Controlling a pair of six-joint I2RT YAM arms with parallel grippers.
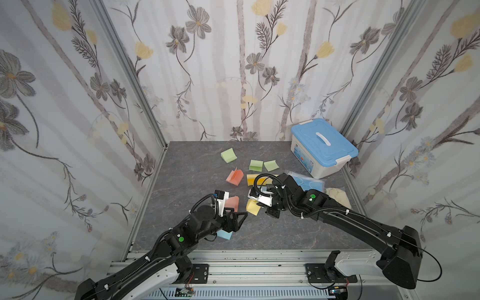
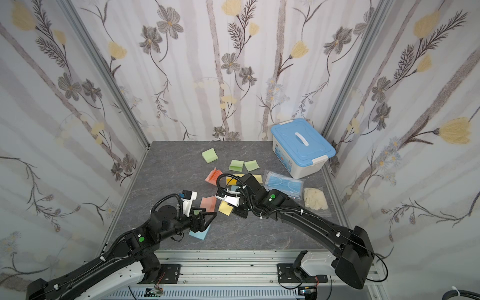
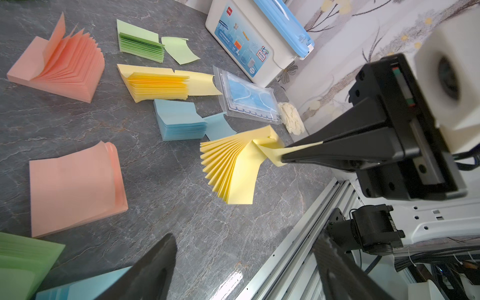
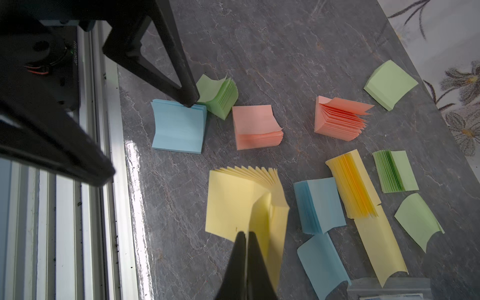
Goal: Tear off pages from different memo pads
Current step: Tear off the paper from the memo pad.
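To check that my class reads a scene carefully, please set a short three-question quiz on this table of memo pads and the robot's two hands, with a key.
1. True or false: the right hand is shut on a yellow leaf of the fanned yellow memo pad.
2. Which colour has no loose page lying on the table? A green, B salmon pink, C light blue.
3. What colour is the memo pad just below the open left hand?

Key
1. True.
2. B. A loose green page and a loose light blue page show; no loose pink one does.
3. Light blue: the light blue memo pad.
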